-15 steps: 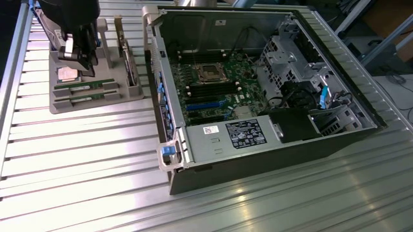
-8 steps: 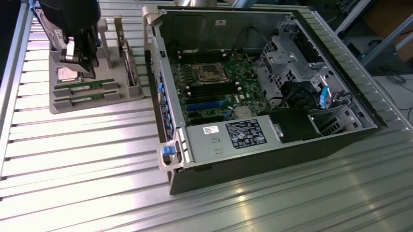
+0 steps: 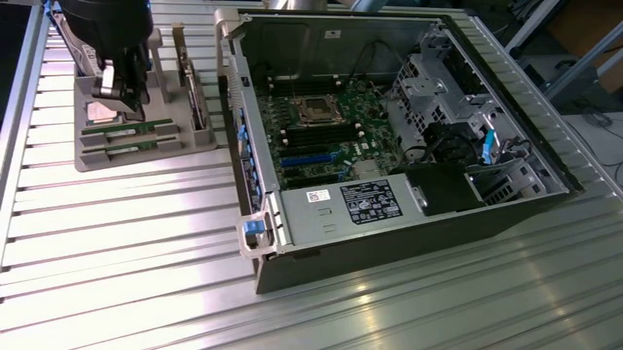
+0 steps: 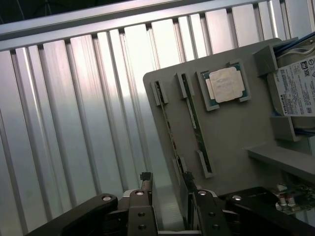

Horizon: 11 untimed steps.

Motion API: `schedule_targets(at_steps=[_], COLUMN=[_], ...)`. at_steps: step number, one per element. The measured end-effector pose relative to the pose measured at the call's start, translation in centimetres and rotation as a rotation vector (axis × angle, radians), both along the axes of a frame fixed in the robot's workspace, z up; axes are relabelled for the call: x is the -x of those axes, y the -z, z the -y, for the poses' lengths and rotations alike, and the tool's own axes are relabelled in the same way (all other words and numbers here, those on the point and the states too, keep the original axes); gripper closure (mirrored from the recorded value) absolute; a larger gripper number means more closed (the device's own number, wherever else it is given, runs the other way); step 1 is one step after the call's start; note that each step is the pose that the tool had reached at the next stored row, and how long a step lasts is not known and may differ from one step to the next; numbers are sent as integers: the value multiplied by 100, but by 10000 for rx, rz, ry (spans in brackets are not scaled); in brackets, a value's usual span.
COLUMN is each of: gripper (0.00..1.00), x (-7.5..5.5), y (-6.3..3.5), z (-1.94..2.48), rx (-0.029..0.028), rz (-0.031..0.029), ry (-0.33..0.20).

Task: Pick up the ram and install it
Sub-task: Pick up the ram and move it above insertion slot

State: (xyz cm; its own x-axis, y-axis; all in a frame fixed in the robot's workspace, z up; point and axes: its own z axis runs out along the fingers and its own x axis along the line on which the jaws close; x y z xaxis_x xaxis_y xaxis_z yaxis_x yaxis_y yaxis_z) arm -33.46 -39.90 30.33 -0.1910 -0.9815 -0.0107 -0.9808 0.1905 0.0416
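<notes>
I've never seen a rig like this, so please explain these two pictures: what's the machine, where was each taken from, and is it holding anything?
It's a robot arm working at a slatted metal table. One picture comes from a camera off the arm: it shows an open computer case beside a grey holder. The other comes from a camera on the arm's wrist, looking past its end effector, which stands open and holds nothing. The holder carries two ram sticks, a CPU chip and a hard drive. The end effector hovers over the holder, nearest the ram sticks.
</notes>
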Motion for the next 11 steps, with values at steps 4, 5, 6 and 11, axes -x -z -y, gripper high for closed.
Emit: schedule_targets(at_steps=[4,5,6,11], gripper=[64,64,64,64], x=[0,0,0,0], y=[28,37,45,82], z=[0,0,0,0], rx=[0,0,0,0], rz=[1,1,0,1], ry=[0,0,0,-2])
